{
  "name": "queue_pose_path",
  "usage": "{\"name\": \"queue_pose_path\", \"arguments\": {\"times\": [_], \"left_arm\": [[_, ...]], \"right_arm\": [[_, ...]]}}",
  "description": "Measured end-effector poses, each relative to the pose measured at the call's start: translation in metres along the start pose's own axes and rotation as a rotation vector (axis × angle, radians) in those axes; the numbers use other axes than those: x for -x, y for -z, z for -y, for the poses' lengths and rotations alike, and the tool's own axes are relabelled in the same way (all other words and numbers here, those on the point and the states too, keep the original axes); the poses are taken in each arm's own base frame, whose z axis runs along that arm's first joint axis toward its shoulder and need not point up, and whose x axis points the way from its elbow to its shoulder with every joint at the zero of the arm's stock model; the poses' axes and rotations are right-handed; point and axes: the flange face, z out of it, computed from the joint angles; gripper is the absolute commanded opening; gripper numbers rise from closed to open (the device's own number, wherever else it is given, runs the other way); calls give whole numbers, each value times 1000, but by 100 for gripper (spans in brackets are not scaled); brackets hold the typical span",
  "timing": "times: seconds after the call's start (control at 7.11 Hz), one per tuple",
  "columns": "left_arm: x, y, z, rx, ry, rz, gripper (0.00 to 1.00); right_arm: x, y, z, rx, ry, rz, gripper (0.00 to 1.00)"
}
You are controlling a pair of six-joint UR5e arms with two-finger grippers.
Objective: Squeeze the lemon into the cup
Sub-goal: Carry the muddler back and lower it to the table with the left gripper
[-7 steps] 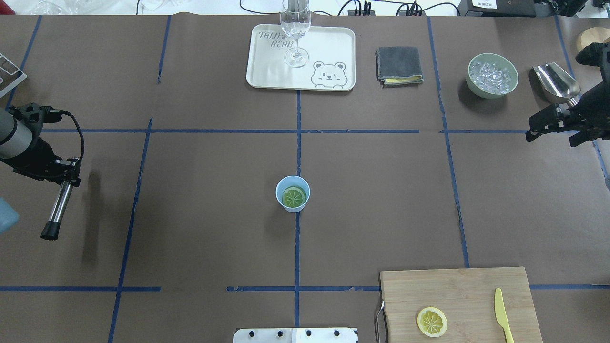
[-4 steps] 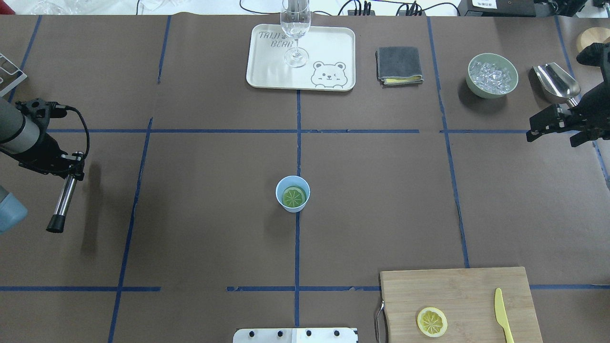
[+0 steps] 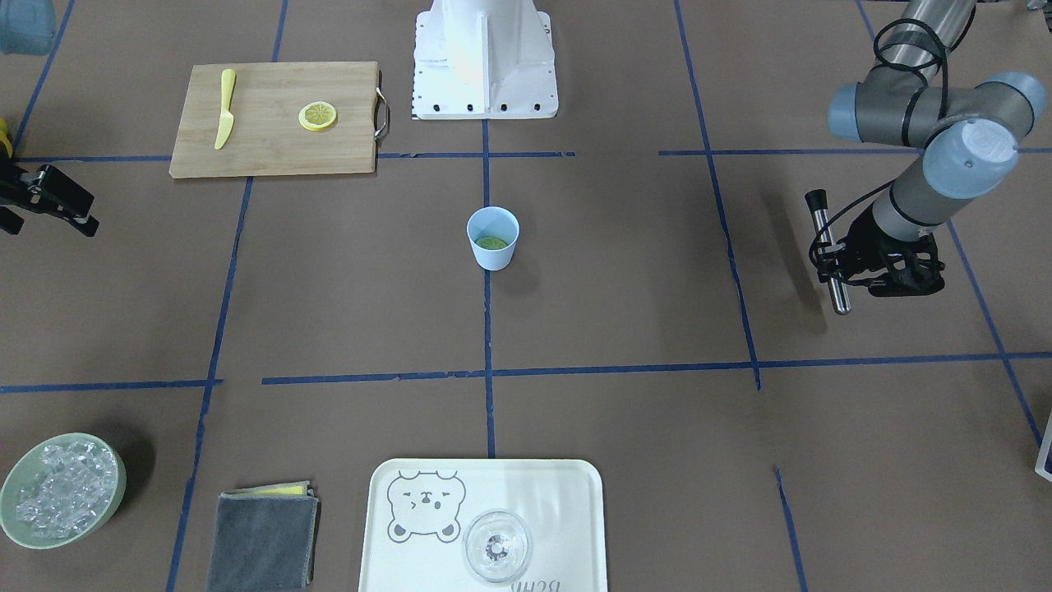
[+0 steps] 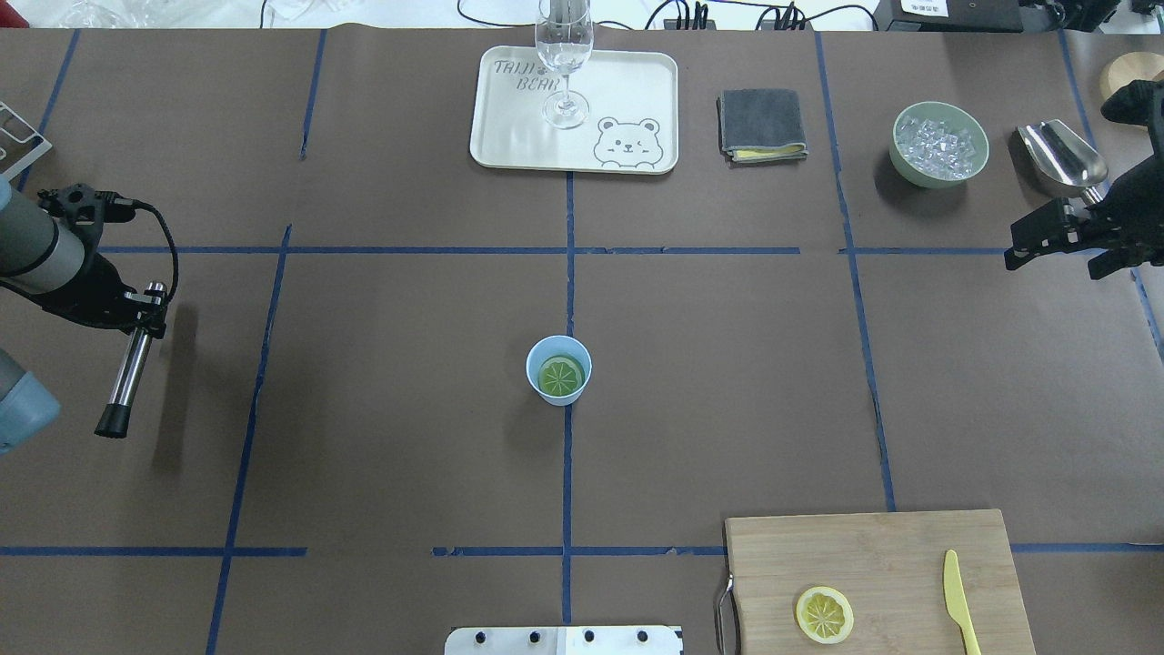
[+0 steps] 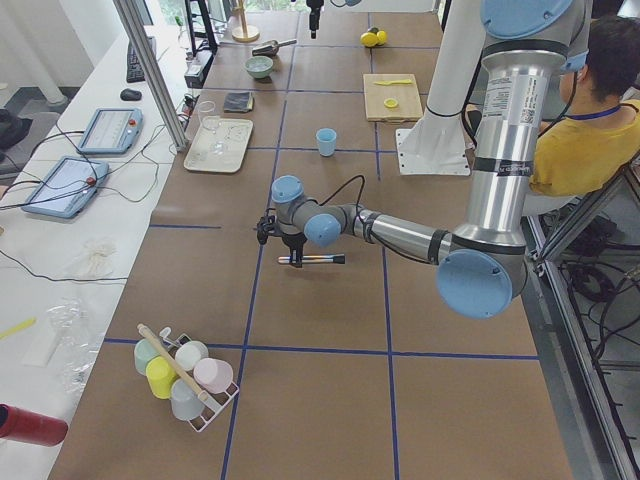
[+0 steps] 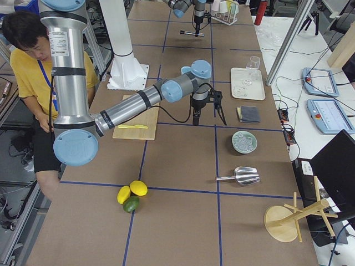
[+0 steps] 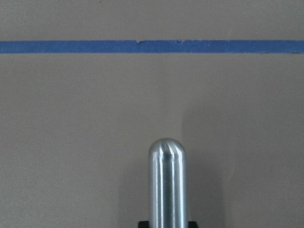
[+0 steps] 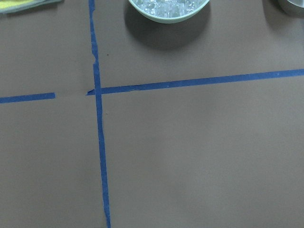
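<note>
**Clerk:** Entry one, the cup?
**Checker:** Light-blue cup (image 4: 558,369), upright, in the middle of the surface (image 4: 409,318), on a blue tape line (image 4: 568,273). A round green slice (image 4: 561,375) lies flat inside it.
**Clerk:** The lemon?
**Checker:** Yellow lemon (image 4: 825,614) slice, cut face up, on the wooden cutting board (image 4: 873,546) at the near right corner in the overhead view. A yellow knife (image 4: 957,600) lies to its right on the same board, apart from it. Lemon and cup are well apart.
**Clerk:** Left fingers?
**Checker:** Left fingers (image 4: 136,318), at the far left of the surface, clenched on a metal rod (image 4: 132,364) with a black tip. The rod is held off the surface, nearly level, and its shadow falls beside it. The wrist view shows its rounded steel end over bare surface.
**Clerk:** Right fingers?
**Checker:** Right fingers (image 4: 1014,256), at the right edge, spread apart and grasping nothing, over the surface near a metal scoop (image 4: 1059,155).
**Clerk:** Remainder, far side?
**Checker:** White bear tray (image 4: 627,91) with a clear stemmed glass (image 4: 564,55) standing on it. Folded grey cloth (image 4: 761,125) right of the tray. Pale green bowl (image 4: 909,168) of ice further right, then the scoop.
</note>
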Motion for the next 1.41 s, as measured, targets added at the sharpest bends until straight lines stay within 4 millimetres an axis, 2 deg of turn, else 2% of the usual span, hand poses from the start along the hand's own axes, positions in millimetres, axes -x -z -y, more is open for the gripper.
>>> {"name": "queue_pose_path", "arguments": {"times": [0.28, 0.42, 0.56, 0.7, 0.84, 1.41], "left_arm": [[-5, -5, -3, -5, -13, 7, 7], [-5, -5, -3, -5, -15, 8, 23], [-5, -6, -3, -5, -14, 8, 32], [-5, -6, -4, -3, -10, 7, 50], [-5, -6, -4, -1, -6, 5, 55], [-7, -4, -3, -6, 16, 3, 57]], "right_arm": [[0, 1, -1, -1, 1, 2, 100], [1, 1, -1, -1, 1, 3, 100], [1, 2, -1, -1, 1, 4, 100], [1, 2, -1, -1, 1, 4, 100], [2, 3, -2, -3, 3, 6, 100], [5, 7, -2, -10, 9, 11, 100]]}}
